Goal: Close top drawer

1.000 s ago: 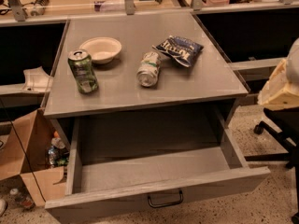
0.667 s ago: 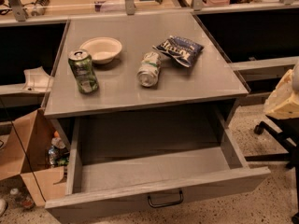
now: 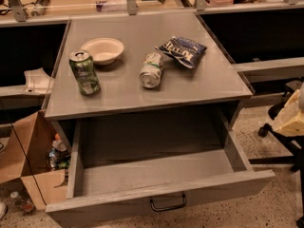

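Note:
The top drawer [image 3: 142, 172] of the grey cabinet stands pulled far out toward me. Its deep grey tray is empty. Its flat front [image 3: 104, 209] runs along the bottom of the view, with a small dark loop handle [image 3: 168, 204] at its middle. My gripper [image 3: 292, 114] shows only as a pale beige shape at the right edge of the view. It is level with the drawer's right side wall, apart from it, and touches nothing.
On the cabinet top [image 3: 199, 87] stand an upright green can [image 3: 84, 72] and a white bowl [image 3: 102, 49]. A can on its side [image 3: 151, 70] and a blue snack bag [image 3: 181, 51] lie there too. A cardboard box [image 3: 28, 151] sits at the left. A black chair base [image 3: 278, 137] is at the right.
My gripper has slid down and to the right, closer to the edge of the view. The drawer is as far out as before.

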`<state>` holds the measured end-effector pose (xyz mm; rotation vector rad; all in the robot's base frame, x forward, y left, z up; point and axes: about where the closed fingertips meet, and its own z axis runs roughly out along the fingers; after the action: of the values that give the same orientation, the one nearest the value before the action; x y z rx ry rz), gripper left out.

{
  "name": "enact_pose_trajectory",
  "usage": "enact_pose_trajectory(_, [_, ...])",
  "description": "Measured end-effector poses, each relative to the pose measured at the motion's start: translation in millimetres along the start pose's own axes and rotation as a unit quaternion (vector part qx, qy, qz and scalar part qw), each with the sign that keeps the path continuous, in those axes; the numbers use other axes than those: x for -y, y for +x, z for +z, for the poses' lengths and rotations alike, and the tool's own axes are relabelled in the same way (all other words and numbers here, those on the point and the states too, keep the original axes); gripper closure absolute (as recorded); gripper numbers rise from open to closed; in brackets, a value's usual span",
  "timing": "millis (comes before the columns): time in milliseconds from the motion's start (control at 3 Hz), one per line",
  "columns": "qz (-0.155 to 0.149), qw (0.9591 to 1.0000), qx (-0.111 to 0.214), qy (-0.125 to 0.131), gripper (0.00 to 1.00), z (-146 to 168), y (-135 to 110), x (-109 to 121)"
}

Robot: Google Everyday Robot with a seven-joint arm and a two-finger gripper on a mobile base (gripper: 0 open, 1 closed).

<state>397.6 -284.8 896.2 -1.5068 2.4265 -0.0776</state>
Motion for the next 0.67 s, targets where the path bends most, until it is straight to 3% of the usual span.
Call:
enact_pose_trajectory(333, [0.002, 1.0000, 0.003, -0.005, 1.00, 1, 1, -8])
enact_pose_trajectory(667, [0.017, 0.9996, 0.007, -0.020, 1.00, 6, 9, -32])
